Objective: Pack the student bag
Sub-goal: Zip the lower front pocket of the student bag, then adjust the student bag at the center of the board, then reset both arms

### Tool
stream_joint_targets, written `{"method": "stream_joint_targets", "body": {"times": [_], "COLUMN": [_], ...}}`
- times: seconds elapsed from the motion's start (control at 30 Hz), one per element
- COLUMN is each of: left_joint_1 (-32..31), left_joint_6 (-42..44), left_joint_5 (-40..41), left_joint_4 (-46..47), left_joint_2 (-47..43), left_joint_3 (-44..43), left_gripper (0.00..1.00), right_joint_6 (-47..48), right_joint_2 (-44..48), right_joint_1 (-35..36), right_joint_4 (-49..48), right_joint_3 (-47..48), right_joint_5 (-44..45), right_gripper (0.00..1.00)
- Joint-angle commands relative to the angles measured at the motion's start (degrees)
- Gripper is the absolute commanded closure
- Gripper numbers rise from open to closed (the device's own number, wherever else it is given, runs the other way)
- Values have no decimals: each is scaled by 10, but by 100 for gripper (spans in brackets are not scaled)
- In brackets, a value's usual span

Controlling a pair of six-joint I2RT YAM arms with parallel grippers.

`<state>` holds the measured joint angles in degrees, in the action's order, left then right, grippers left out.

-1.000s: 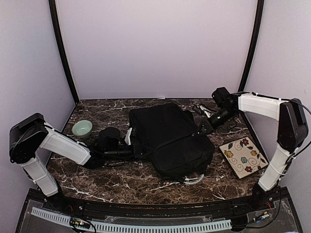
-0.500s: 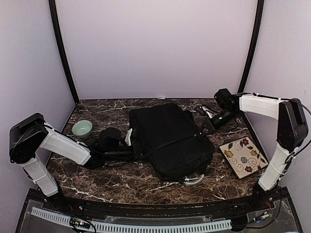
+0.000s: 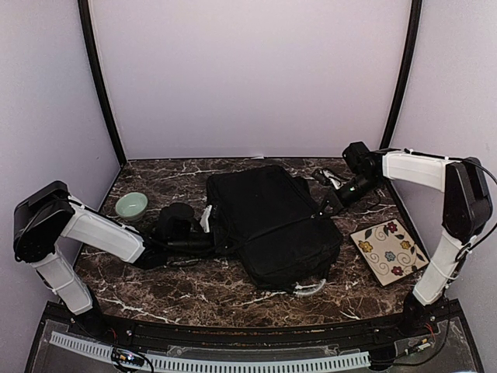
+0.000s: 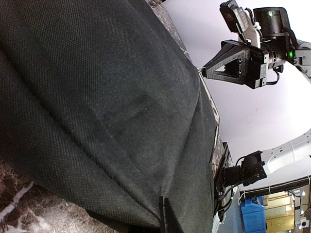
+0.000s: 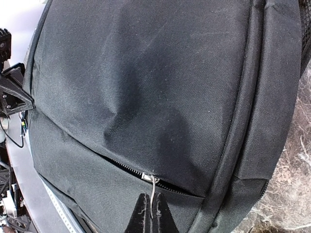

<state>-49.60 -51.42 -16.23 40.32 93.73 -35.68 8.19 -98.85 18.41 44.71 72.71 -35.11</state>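
Spanning the enclosure, a dark marbled counter (image 3: 210, 299) is bounded by pale lilac walls (image 3: 248, 78). The student bag (image 3: 272, 221) is laid flat at the counter's centre, between a green bowl (image 3: 130, 205) on the left and a floral tile (image 3: 388, 252) on the right. The bag's contents cannot be seen. The left end effector (image 3: 211, 243) is set against the bag's left edge and is clenched on a fold of its fabric. The right end effector (image 3: 321, 210) is partway along the bag's right side. Only the right wrist view shows it pinched on the thin metal zipper pull (image 5: 153, 188). The left wrist view is filled with black weave.
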Motion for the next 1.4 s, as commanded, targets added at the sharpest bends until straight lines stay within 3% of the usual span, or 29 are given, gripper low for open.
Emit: {"method": "stream_joint_targets", "body": {"times": [0.0, 0.13, 0.27, 0.33, 0.47, 0.53, 0.57, 0.6, 0.63, 0.8, 0.9, 1.07, 1.23, 1.37], "left_joint_1": [19, 47, 74, 82, 83, 83, 84, 84, 84, 85, 88, 97, 98, 99], "left_joint_6": [22, 65, 180, 224, 273, 298, 311, 325, 338, 402, 441, 487, 496, 500], "left_joint_5": [-7, -12, 55, 85, 145, 164, 174, 191, 212, 360, 468, 578, 593, 613], "left_joint_4": [-32, -117, -338, -428, -551, -575, -586, -602, -617, -626, -597, -453, -366, -355], "left_joint_2": [-16, -25, -23, -16, -37, -63, -76, -88, -99, -165, -199, -249, -314, -321], "left_joint_3": [-16, -47, -138, -184, -234, -238, -243, -251, -258, -281, -280, -168, -102, -93], "left_gripper": [100, 100, 97, 80, 30, 7, 3, 2, 1, 1, 1, 1, 1, 1], "right_joint_6": [-4, 19, 34, 38, 12, -46, -62, -70, -74, -60, -90, -121, -117, -124], "right_joint_2": [10, 42, 98, 129, 200, 241, 255, 265, 271, 291, 324, 364, 387, 393], "right_joint_1": [-23, -28, -32, -34, -42, -52, -58, -61, -63, -67, -67, -88, -122, -135], "right_joint_4": [-40, -32, -52, -76, -158, -266, -296, -312, -314, -307, -353, -434, -451, -463], "right_joint_3": [22, 39, 37, 28, -17, -96, -121, -135, -140, -133, -160, -241, -285, -305], "right_joint_5": [53, 26, 29, 49, 127, 189, 197, 210, 227, 261, 321, 339, 263, 208], "right_gripper": [95, 77, 62, 58, 48, 31, 20, 5, 1, 0, 0, 0, 1, 4]}}
